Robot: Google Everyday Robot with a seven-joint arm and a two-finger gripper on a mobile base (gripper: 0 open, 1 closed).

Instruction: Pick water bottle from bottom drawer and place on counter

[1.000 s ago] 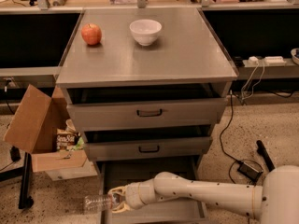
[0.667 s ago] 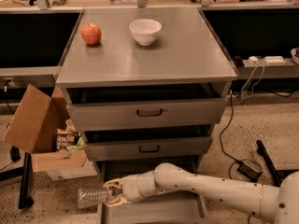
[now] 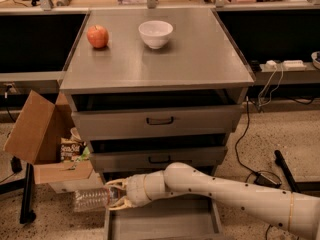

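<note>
The clear ribbed water bottle [image 3: 91,199] lies sideways in the air, just left of the cabinet and above the floor. My gripper [image 3: 117,196] is shut on its neck end, at the left front corner of the open bottom drawer [image 3: 165,223]. My white arm reaches in from the lower right across the drawer. The grey metal counter [image 3: 195,59] is well above the gripper, above two partly open drawers with black handles.
A red apple [image 3: 98,36] and a white bowl [image 3: 155,33] stand on the back of the counter. An open cardboard box [image 3: 42,139] with packets sits on the floor left of the cabinet. Cables and a black bar lie on the floor at the right.
My gripper has lifted the water bottle up and a little left, out of the bottom drawer's front-left corner. The bottle now hangs higher beside the cabinet.
</note>
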